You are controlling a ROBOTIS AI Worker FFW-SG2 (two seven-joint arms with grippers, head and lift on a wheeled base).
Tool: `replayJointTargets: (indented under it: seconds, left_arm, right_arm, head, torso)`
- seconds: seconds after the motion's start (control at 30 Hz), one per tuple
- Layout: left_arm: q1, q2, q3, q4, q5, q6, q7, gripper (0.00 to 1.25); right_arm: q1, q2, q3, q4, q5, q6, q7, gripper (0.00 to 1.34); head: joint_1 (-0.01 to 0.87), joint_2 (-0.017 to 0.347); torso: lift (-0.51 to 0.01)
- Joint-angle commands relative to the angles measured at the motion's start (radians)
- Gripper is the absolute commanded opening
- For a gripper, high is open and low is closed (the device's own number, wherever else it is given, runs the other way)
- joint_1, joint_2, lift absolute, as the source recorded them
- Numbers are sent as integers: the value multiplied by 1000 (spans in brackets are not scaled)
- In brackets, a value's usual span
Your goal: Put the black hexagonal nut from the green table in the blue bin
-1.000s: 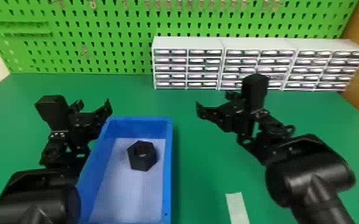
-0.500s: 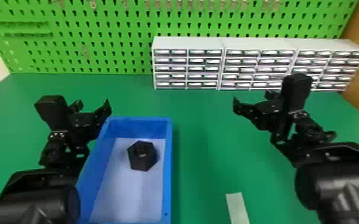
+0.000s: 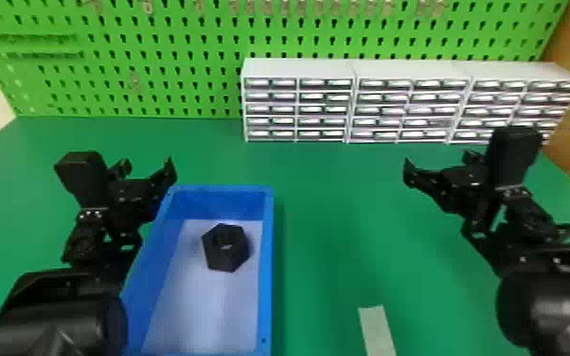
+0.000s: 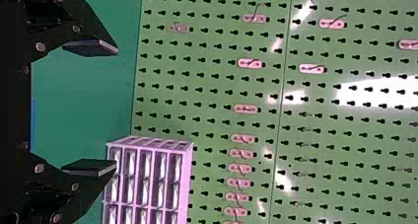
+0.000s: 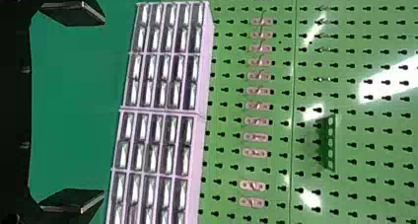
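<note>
Left gripper (image 3: 146,168): spreads both fingers wide.
Right gripper (image 3: 440,165): also spreads both fingers wide.
Nut (image 3: 226,261): looks black, six-sided, dark in the middle — lies inside the blue bin (image 3: 266,270), between the two pairs of fingers, closer to the left pair — touches neither.

Nut (image 3: 229,261) in bin (image 3: 266,284) on table (image 3: 326,213), drawer cabinets (image 3: 298,68) behind right, pegboard (image 3: 165,61) behind them

blue bin (image 3: 267,265): near end cut by head view's bottom edge | pale strip (image 3: 377,331): likewise | drawers (image 3: 324,109): contents indistinct
</note>
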Motion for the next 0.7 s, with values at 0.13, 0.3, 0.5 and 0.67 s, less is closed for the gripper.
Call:
replayJointTargets:
  seconds: [0.13, 0.3, 0.5, 0.67]
  left_arm:
    - [3, -3, -5, 0, 5, 0, 1, 810]
    - [6, -3, -8, 0, 12, 0, 6, 810]
    - [6, -3, -9, 0, 20, -1, 8, 810]
    - [9, -3, -8, -1, 23, -1, 8, 810]
  right_arm:
    - [57, 20, -59, -28, 12, -23, 0, 1279]
    - [93, 23, -68, -34, 12, -55, 0, 1281]
    - [119, 31, -76, -34, 24, -110, 0, 1279]
    - [149, 51, -86, -34, 33, -156, -2, 1279]
  head:
    - [686, 51]
    - [686, 51]
    - [686, 51]
    - [686, 51]
  torso:
    - [-97]
    - [-97]
    - [-97]
    - [-97]
